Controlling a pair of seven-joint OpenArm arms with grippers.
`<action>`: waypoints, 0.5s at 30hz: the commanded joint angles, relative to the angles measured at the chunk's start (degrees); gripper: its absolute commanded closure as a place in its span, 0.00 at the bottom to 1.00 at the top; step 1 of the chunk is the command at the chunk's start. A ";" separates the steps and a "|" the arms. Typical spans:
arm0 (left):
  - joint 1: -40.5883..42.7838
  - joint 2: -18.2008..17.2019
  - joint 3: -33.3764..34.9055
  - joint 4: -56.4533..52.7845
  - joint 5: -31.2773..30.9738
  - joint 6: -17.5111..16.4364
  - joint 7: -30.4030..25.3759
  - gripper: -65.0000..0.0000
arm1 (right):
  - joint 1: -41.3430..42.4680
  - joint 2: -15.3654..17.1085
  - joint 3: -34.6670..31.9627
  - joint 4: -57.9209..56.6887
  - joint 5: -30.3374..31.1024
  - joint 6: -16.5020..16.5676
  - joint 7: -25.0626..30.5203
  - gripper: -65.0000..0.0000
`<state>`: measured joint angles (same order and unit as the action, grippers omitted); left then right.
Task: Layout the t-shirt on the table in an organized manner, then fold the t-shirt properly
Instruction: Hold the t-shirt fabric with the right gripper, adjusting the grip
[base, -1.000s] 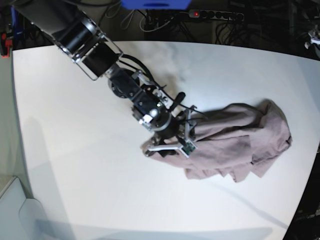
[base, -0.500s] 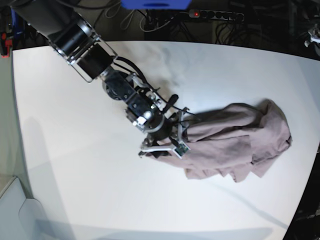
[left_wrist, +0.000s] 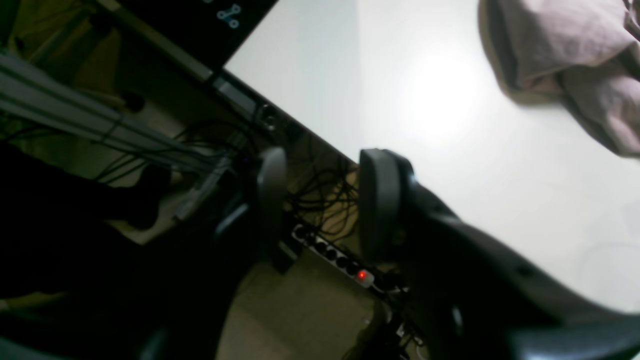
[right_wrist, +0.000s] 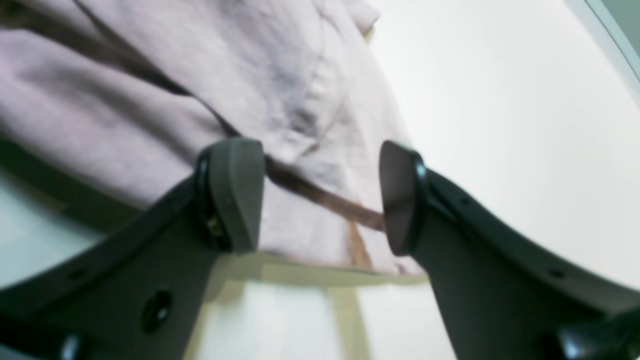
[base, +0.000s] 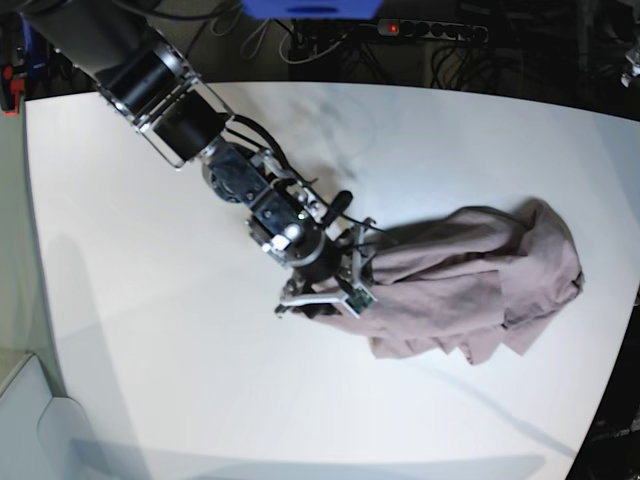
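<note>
1. Table (base: 150, 330): white, broad, bare over most of its surface; no shift against the earlier base pictures.
2. T-shirt (base: 470, 285): crumpled in a long bunch on the base view's right half, not spread. Outline at the far end unchanged from a second ago; near edge looks unchanged too.
3. Right gripper (right_wrist: 320, 197): jaws wide, straddling the shirt's hem edge, cloth lying between the pads but not pinched. Moved a little left over the last second, so likely still seeking a corner for spreading.
4. Left gripper (left_wrist: 320, 200): partly parted, empty, hanging off the table edge over cables and a power strip (left_wrist: 345, 262).
5. Right wrist view alone: hem seam between the pads. Base view alone: whole bunch.
</note>
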<state>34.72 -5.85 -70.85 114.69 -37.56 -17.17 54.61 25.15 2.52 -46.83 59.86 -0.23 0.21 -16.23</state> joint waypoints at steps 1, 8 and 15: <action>0.58 -0.70 -0.67 0.60 -0.37 0.07 -1.03 0.64 | 1.62 -0.63 0.28 0.85 -0.25 -0.16 1.68 0.44; 0.75 0.26 -1.02 0.60 -0.37 0.07 -1.03 0.64 | 1.97 -0.72 0.28 0.85 -0.25 -0.16 1.68 0.44; 0.58 0.35 -1.72 0.60 -0.37 -0.02 -1.03 0.64 | 2.24 -0.81 0.37 0.76 -0.25 -0.16 1.68 0.44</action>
<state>34.70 -4.75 -72.01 114.63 -37.58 -17.17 54.61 25.80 2.20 -46.81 59.75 -0.23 0.23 -16.21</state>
